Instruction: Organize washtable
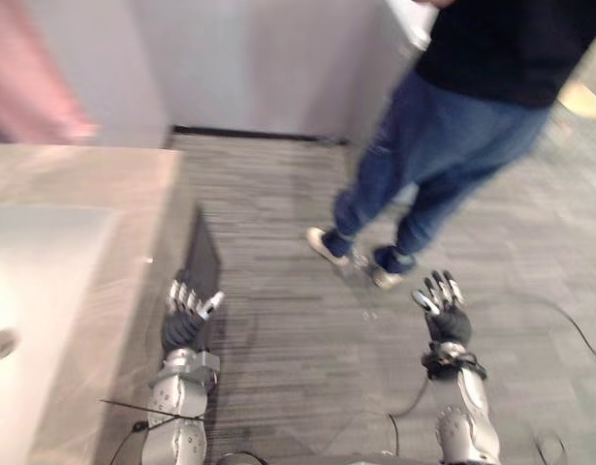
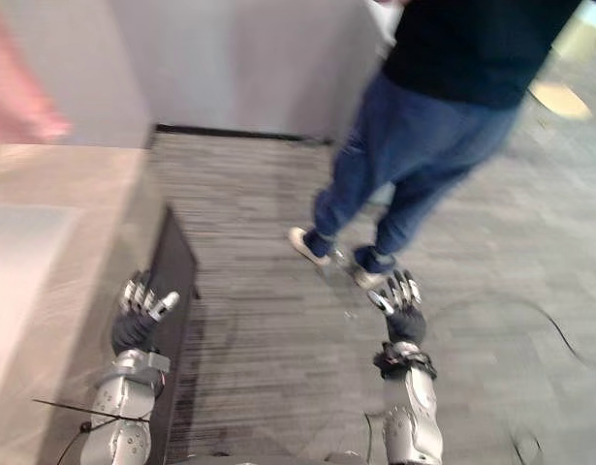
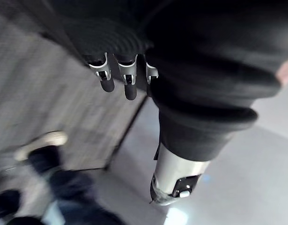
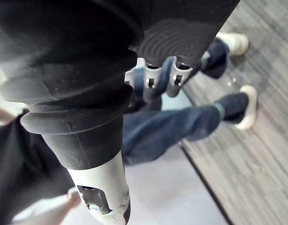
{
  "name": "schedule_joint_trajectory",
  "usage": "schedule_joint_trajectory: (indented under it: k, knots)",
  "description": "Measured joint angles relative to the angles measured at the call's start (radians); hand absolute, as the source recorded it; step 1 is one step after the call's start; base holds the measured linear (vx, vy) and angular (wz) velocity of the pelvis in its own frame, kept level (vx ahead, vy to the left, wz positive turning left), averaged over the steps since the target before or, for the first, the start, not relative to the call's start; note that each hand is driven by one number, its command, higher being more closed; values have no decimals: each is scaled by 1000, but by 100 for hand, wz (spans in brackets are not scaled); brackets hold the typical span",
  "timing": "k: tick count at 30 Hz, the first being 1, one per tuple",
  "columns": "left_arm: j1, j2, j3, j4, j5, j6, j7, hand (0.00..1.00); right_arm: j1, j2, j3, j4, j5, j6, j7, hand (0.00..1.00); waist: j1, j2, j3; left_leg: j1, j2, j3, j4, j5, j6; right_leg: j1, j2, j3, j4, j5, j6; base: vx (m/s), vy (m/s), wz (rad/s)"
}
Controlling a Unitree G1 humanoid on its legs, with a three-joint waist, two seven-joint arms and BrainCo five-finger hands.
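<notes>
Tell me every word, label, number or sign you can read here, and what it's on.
No text can be read anywhere.
The washtable, its sink, the floor, the person's jeans and dark top look plain, though the views are blurred.
The left hand and right hand show no legible marking.

Left hand [image 2: 139, 315] beside washtable [image 2: 75, 184], right hand [image 2: 400, 308] over carpet [image 2: 259, 291] near person [image 2: 414, 165].

Robot: silver-grey left arm [image 1: 176, 412] & right arm [image 1: 467, 421] w/ rounded segments, left hand [image 1: 181, 325] & right hand [image 1: 445, 320] w/ silver, dark-tipped fingers, backs & wrists under black ribbed covers.
</notes>
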Motion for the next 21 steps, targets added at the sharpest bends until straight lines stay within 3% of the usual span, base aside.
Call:
schedule_joint_trajectory:
  k: [1,2,3,6,9,10,11,12,13,14,15,16,17,18,19,20,21]
  knots:
    - [7,-21,-2,12,0,8,0,0,16,-6,-1,0,0,9,2,0,-2,0,1,8,23,6,33,0,0,14,18,16,-28,6,7,22,-195,-84]
    - [19,-27,-17,29,0,19,-3,0,53,-5,-1,-2,0,17,3,0,-6,-3,8,13,85,3,138,-14,-12,61,52,33,-72,13,-2,11,-179,-56]
    - [20,-27,-32,44,0,25,-3,0,94,-1,-30,-3,0,22,3,0,-11,-3,11,2,99,-27,148,-29,-42,87,68,40,-84,13,-2,-4,-133,-36]
    - [20,-25,-33,37,1,25,-5,0,137,-6,-109,-6,-1,30,3,0,-48,28,16,-22,97,-53,92,-23,-41,114,91,47,-87,12,-2,-21,-11,-6]
    - [30,-24,-4,39,8,25,-4,0,180,19,-126,-14,9,32,3,0,-58,22,24,29,110,-54,106,-23,-41,150,100,51,-68,12,-2,25,29,-2]
    - [30,-29,-3,39,8,25,-4,0,187,17,-127,-15,14,32,3,0,-62,35,32,51,116,-54,98,-22,-40,144,96,54,-17,4,-9,7,101,-13]
    - [34,-34,-1,41,8,24,-6,0,189,18,-126,-20,19,33,5,0,-71,64,48,76,136,-53,95,-21,-40,123,111,84,20,-46,-13,-99,92,-4]
    - [34,-27,9,37,9,20,-6,0,203,35,-122,-51,21,36,8,0,-77,50,42,89,150,-53,123,-22,-42,138,151,151,-120,-10,-15,-148,51,-2]
    - [34,-17,12,41,9,16,-8,0,212,47,-123,-79,21,34,12,0,-79,26,44,92,151,-56,169,-32,-50,131,153,164,-155,36,-17,-184,-18,-14]
    - [34,-23,12,57,9,20,-7,0,203,32,-128,-84,23,31,18,0,-83,45,51,95,211,-97,245,-47,-46,151,186,182,-152,38,-25,-93,-51,-69]
    - [53,-28,12,58,8,20,-6,0,185,29,-121,-91,26,31,21,0,-79,64,62,83,231,-197,303,-29,-16,152,205,232,-147,31,-35,-43,-51,-96]
    - [62,-38,14,58,8,20,-4,0,176,29,-116,-93,28,25,21,0,-76,63,64,72,236,-265,337,-14,9,156,211,267,-148,31,-37,57,-16,-143]
    - [76,-36,29,58,7,20,-2,0,161,30,-101,-94,29,14,21,0,-71,70,79,19,225,-447,420,21,67,170,211,337,-146,32,-44,86,71,-131]
    - [83,-36,28,58,7,20,-2,0,152,32,-96,-94,30,10,21,0,-58,71,86,-1,191,-552,427,-14,34,166,206,376,-143,30,-46,86,138,-187]
    - [89,-36,30,49,5,19,1,0,141,28,-85,-88,35,8,18,0,-38,90,95,-31,89,-753,402,-99,2,149,204,464,-133,27,-49,89,295,-194]
    - [96,-37,40,28,3,15,10,0,134,24,-79,-86,37,9,17,0,-28,100,100,-67,-16,-945,365,-144,-4,133,203,542,-124,22,-51,66,271,-194]
    - [96,-38,41,20,3,6,18,0,132,24,-74,-86,37,9,17,0,-21,101,102,-83,-59,-1026,344,-161,-5,123,202,580,-114,15,-52,54,399,-216]
